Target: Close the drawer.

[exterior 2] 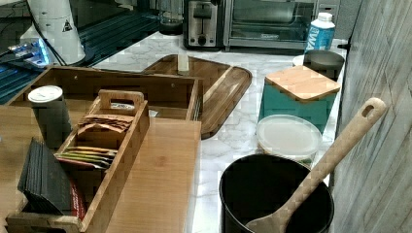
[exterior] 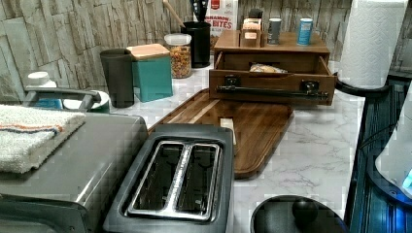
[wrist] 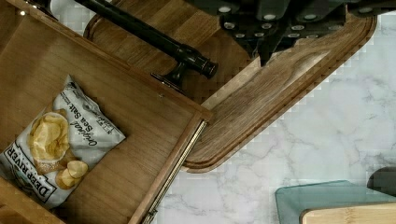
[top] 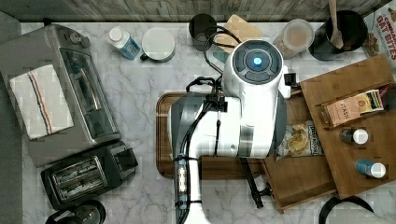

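The wooden drawer (top: 299, 179) stands pulled out of its cabinet, toward the top view's left. A bag of chips (top: 299, 140) lies on its flat bottom (wrist: 140, 126). Its black bar handle (exterior: 272, 91) runs along the front panel and also shows as the handle (wrist: 154, 35) in the wrist view. My gripper (wrist: 266, 44) hangs over the dark wooden tray (wrist: 280, 88), just off one end of the handle and apart from it. In the top view the white arm (top: 247, 102) covers the tray and the drawer's front. The right view shows the drawer (exterior 2: 121, 85) open.
The cabinet top (top: 345, 84) holds a tea box (top: 352, 107) and two small bottles. A toaster (top: 84, 175) and a toaster oven (top: 56, 102) stand on the top view's left. A teal canister (exterior: 153, 73), jars and a black pot (exterior 2: 274, 194) line the back wall. A paper towel roll (exterior: 371, 43) stands beside the cabinet.
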`<action>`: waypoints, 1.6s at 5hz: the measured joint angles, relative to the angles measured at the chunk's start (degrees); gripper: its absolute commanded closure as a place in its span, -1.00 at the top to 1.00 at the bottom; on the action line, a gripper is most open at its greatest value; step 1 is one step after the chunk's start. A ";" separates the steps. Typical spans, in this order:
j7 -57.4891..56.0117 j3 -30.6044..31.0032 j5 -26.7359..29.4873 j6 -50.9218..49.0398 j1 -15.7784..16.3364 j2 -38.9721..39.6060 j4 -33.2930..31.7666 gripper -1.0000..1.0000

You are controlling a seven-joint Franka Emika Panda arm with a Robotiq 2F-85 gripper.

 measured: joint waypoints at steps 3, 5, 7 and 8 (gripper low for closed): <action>-1.11 -0.02 -0.06 1.92 -0.05 0.33 -1.90 -1.00; -5.08 0.49 -0.08 13.96 0.07 -0.10 -8.84 -1.00; -15.17 1.27 0.02 21.79 1.95 -0.66 -18.13 -1.00; -22.85 2.12 0.03 29.18 2.19 -0.67 -22.94 -1.00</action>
